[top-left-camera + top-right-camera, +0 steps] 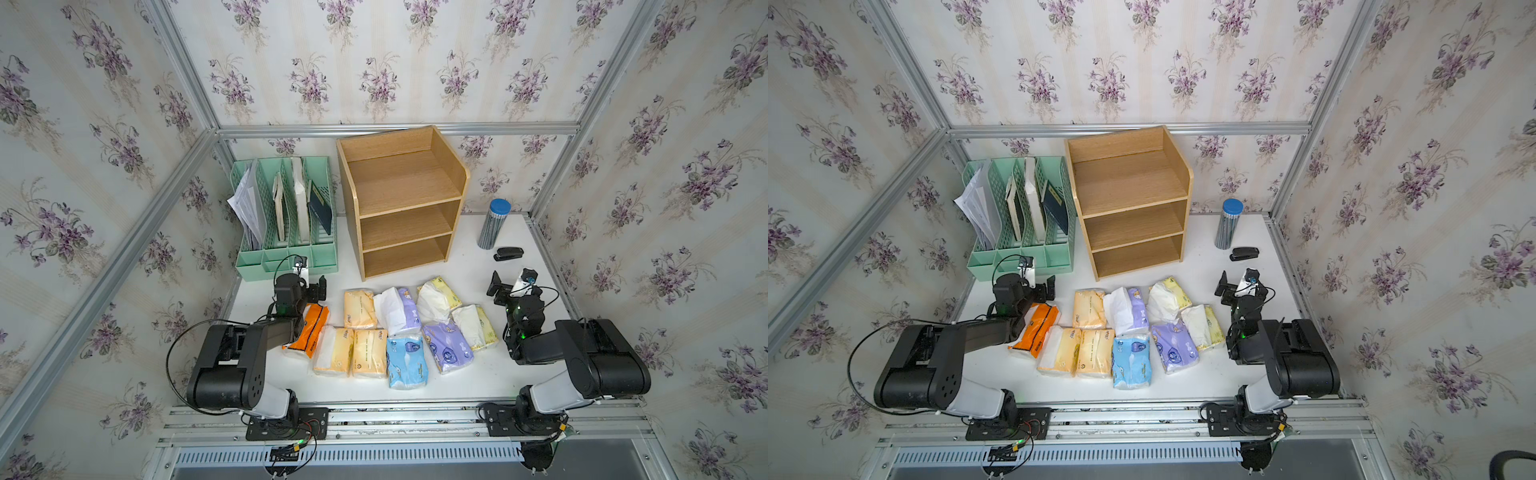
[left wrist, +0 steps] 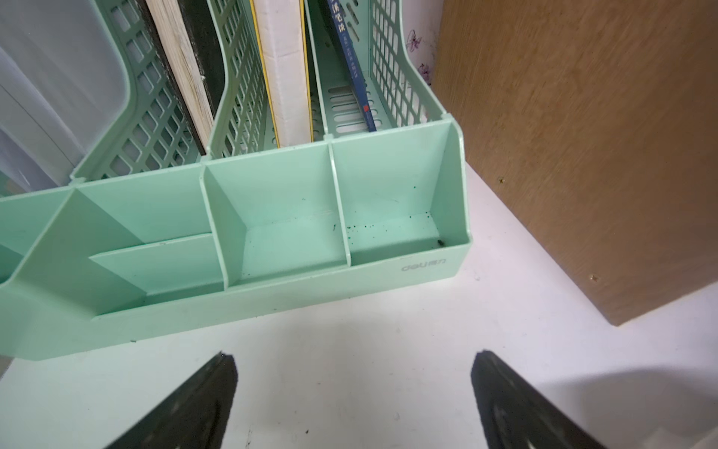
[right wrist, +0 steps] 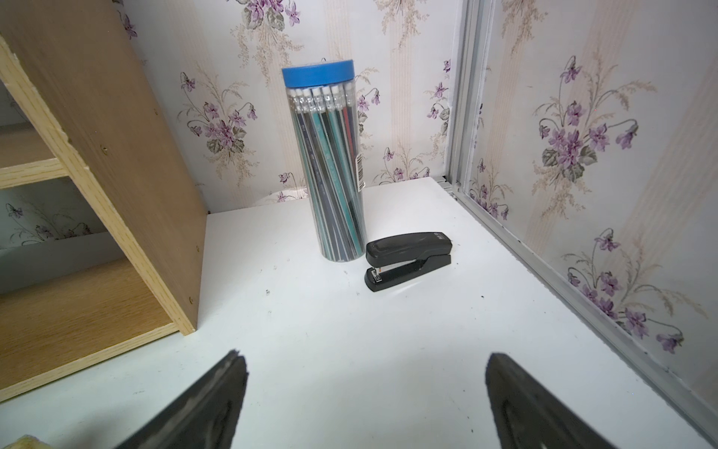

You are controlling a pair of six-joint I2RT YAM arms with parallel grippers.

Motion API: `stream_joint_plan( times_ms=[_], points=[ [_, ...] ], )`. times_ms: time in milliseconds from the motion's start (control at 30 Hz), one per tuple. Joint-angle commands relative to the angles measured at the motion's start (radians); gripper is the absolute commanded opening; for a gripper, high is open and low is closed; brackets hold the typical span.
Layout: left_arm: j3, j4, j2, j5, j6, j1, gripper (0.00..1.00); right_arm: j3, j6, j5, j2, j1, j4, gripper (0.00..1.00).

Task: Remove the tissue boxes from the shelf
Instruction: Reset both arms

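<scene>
The small light-brown wooden three-tier shelf [image 1: 401, 183] stands bare on every tier. The nine soft plastic-wrapped tissue packs [image 1: 409, 357] lie clustered on the white counter [image 1: 469, 270] just in front of it, so the task looks finished. The left claw [image 2: 353, 359] and the right claw [image 3: 365, 357] gape wide, holding nothing, flanking the cluster, likely to keep clear.
</scene>
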Motion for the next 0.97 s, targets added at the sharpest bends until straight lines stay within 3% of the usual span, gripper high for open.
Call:
stream_joint_plan(
  times_ms=[0,200,933],
  points=[
    [0.003,-0.001,0.001,0.009,0.018,0.0,0.99,0.004,0.002,-0.005,-0.001,0.001,0.021,1.0],
    [0.002,-0.001,-0.001,0.005,0.017,-0.002,0.99,0.035,-0.035,-0.096,0.004,0.0,-0.043,1.0],
    [0.005,-0.004,0.001,-0.013,0.025,-0.01,0.99,0.035,-0.034,-0.096,0.002,0.0,-0.042,1.0]
  ],
)
